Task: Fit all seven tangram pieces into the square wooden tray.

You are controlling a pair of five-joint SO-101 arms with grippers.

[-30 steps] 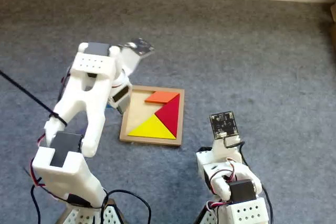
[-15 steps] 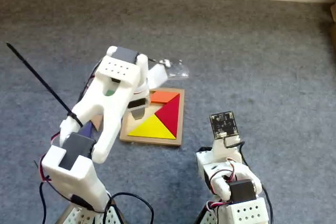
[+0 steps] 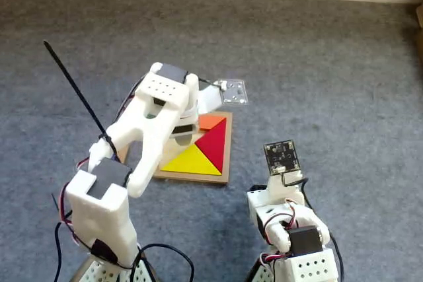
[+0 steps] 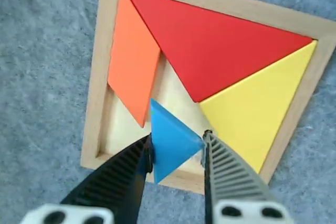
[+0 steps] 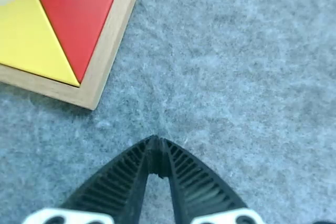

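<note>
The square wooden tray [image 4: 96,82] lies on grey carpet and holds an orange parallelogram [image 4: 134,61], a large red triangle [image 4: 215,45] and a large yellow triangle [image 4: 257,114]. My left gripper [image 4: 177,144] is shut on a small blue triangle [image 4: 170,141], held over the tray's bare wooden part beside the orange piece. In the high view the left arm [image 3: 158,117] covers the tray's left half; the red triangle [image 3: 213,142] and yellow triangle [image 3: 192,161] show beside it. My right gripper [image 5: 157,157] is shut on nothing, low over carpet off the tray's corner [image 5: 102,74].
The right arm [image 3: 287,219] sits folded near its base, to the right of the tray [image 3: 226,163]. A thin black strap [image 3: 76,90] sticks up from the left arm. Open carpet lies to the right and behind the tray.
The left arm has swung right, from the tray's left side to above the tray. The right arm has kept still.
</note>
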